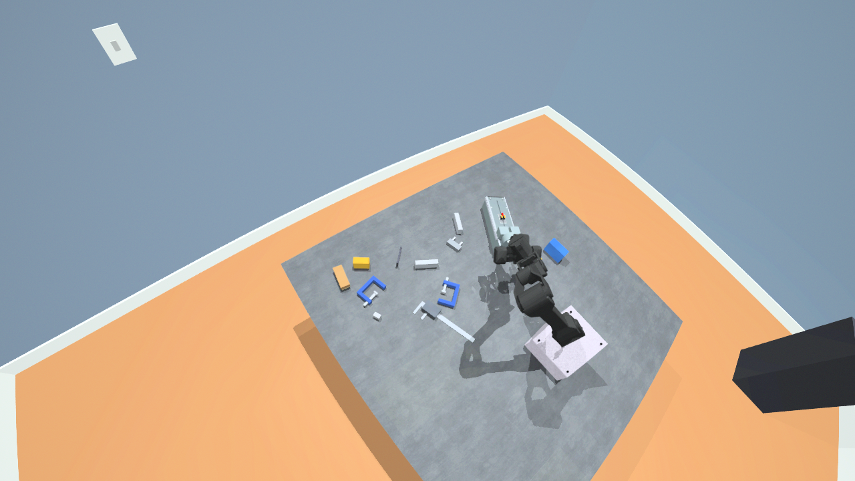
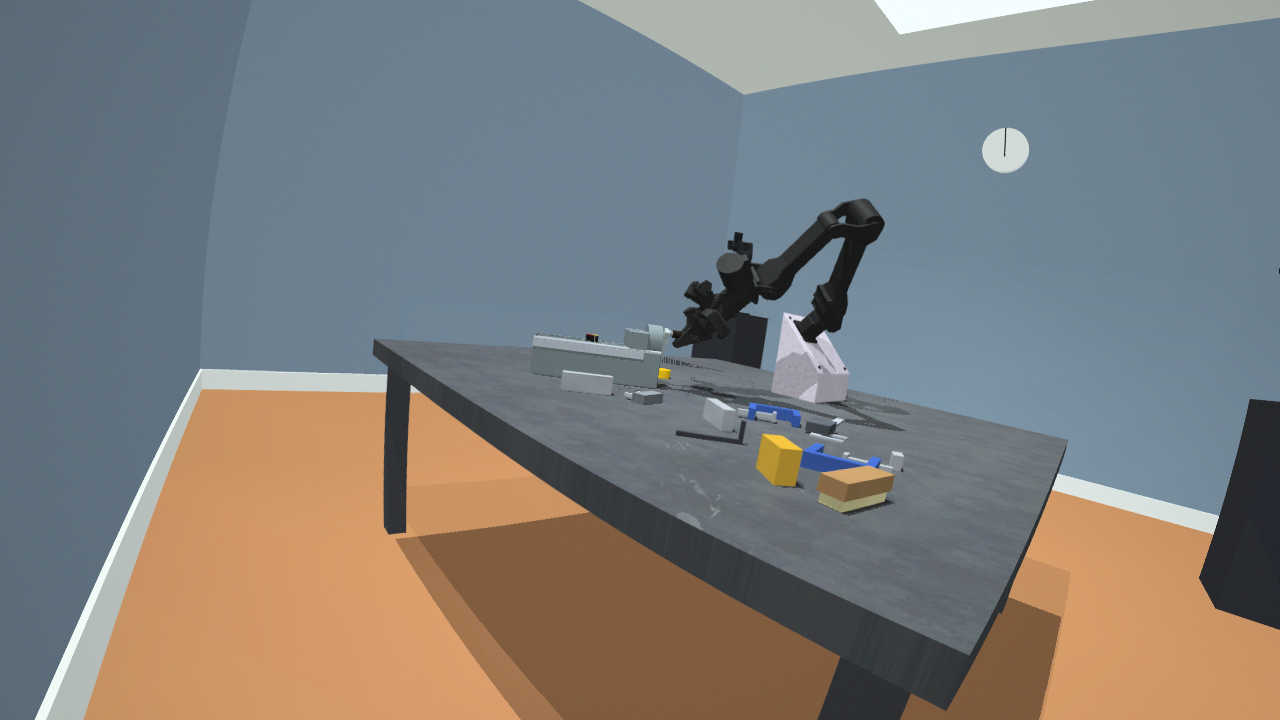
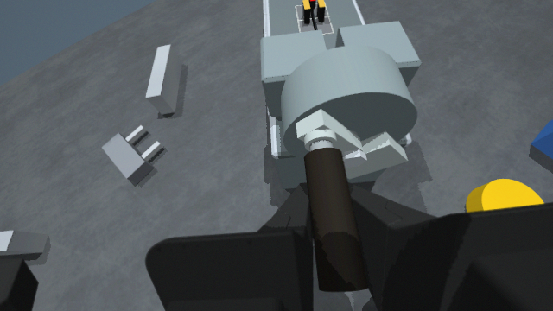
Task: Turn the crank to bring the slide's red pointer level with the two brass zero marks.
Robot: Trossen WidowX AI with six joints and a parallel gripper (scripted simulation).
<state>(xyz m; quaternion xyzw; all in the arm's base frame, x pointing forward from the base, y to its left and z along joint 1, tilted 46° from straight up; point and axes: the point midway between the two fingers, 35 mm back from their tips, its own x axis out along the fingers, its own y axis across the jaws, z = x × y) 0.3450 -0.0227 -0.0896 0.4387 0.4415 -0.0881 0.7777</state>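
The grey-green machine (image 1: 493,230) (image 2: 590,362) (image 3: 291,56) stands at the back of the table. Its round drum (image 3: 346,73) faces my gripper, with a pale crank arm (image 3: 328,125) in front. My gripper (image 1: 512,244) (image 2: 677,341) (image 3: 320,189) is shut on the dark brown crank handle (image 3: 329,179), which lies lengthwise between the fingers. The red pointer (image 3: 312,1) shows at the wrist view's top edge, between two brass marks (image 3: 307,5) (image 3: 320,4). It is cut off there and tiny in the top and exterior views, so I cannot tell whether it is exactly level.
A yellow round piece (image 2: 664,373) (image 3: 505,194) and a blue block (image 1: 556,250) (image 3: 545,144) lie right of the machine. A pale bar (image 1: 457,223) (image 3: 160,75) and a grey two-pronged block (image 1: 454,244) (image 3: 125,160) lie left. Blue clamps and a hammer (image 1: 455,327) lie further left.
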